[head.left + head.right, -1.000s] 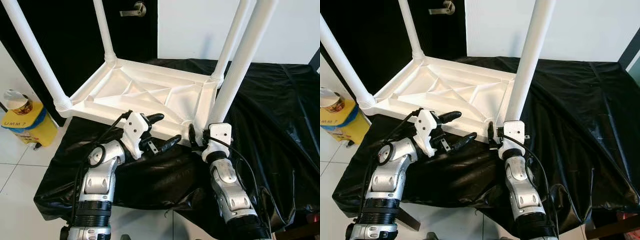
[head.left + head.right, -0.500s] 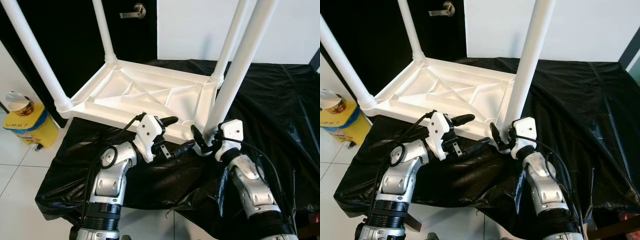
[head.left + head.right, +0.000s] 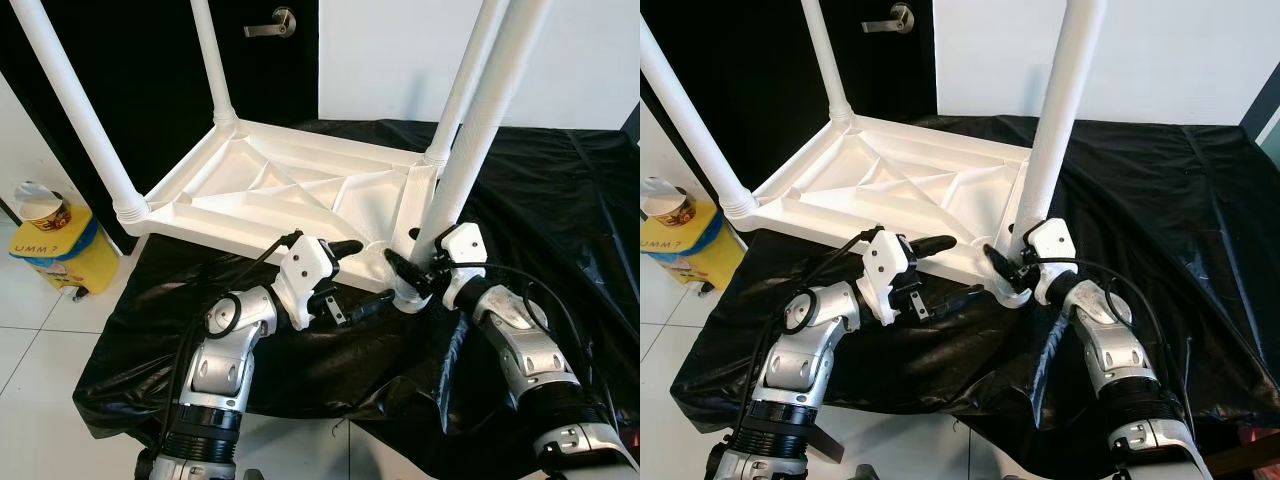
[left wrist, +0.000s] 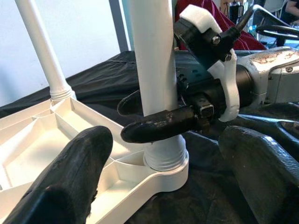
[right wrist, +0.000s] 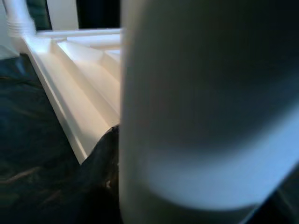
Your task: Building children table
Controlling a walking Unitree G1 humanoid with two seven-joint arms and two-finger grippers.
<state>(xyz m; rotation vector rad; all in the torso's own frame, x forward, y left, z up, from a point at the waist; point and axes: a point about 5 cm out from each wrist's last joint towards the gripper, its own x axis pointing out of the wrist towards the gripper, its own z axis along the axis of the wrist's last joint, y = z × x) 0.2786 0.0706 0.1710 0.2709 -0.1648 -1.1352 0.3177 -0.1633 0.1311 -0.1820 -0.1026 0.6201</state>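
A white plastic children's table (image 3: 290, 190) lies upside down on a black sheet (image 3: 560, 200), its legs pointing up. My right gripper (image 3: 412, 278) is shut on the near right leg (image 3: 480, 120) just above its base socket; one black finger (image 4: 163, 123) crosses in front of the leg (image 4: 152, 60), the other curls behind. In the right wrist view the leg (image 5: 201, 102) is very close and blurred. My left gripper (image 3: 361, 276) stands open at the table's front edge, just left of that leg's base, with nothing between its fingers (image 4: 70, 177).
A yellow container (image 3: 50, 260) with a paper cup on top stands on the white tiled floor at the left. A black door with a metal handle (image 3: 270, 25) is behind the table. The sheet extends far to the right.
My right arm has swung out to the right and its gripper now holds the leg from the side. My left gripper has moved right, closer to the leg's base.
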